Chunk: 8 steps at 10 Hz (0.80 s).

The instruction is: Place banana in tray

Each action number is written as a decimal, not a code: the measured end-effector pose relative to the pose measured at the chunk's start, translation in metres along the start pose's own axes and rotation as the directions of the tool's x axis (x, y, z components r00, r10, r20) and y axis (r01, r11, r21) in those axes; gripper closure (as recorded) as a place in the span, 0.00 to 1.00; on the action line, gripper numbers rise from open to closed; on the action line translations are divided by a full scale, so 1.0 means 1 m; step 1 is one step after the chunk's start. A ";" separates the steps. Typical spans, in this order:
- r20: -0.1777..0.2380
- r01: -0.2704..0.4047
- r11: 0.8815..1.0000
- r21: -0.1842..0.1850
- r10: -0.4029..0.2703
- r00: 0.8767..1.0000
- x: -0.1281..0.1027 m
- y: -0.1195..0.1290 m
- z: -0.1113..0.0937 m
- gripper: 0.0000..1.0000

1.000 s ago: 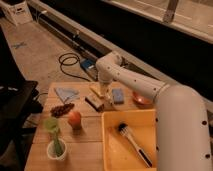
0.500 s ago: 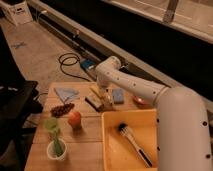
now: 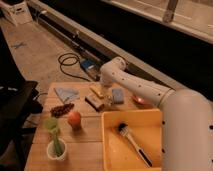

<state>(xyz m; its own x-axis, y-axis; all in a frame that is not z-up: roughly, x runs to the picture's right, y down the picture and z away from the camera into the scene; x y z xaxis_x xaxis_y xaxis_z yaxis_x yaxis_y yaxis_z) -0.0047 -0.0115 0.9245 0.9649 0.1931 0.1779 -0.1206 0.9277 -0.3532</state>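
The tool hangs near the counter's far edge, just beside the banana, and I cannot tell whether it is clenched or released. Over the last second the arm has sunk slightly, while the banana lies unmoved on the counter, apart from the tray at the near right corner. Likely the grasp is only being set, with lift and carry still ahead.
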 end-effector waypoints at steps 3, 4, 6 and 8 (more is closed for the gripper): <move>0.028 -0.003 1.000 -0.001 0.004 1.000 -0.019 -0.001 0.011 0.35; 0.034 -0.003 1.000 -0.005 0.003 0.999 -0.024 -0.001 0.016 0.35; 0.036 -0.006 1.000 -0.011 0.007 0.999 -0.023 -0.002 0.025 0.35; 0.037 -0.004 1.000 -0.017 0.005 0.999 -0.024 -0.005 0.036 0.35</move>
<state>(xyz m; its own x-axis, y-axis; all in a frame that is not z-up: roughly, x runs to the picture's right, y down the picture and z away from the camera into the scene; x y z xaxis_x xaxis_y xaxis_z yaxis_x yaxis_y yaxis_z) -0.0352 -0.0090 0.9550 0.9550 0.2092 0.2104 -0.1206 0.9215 -0.3691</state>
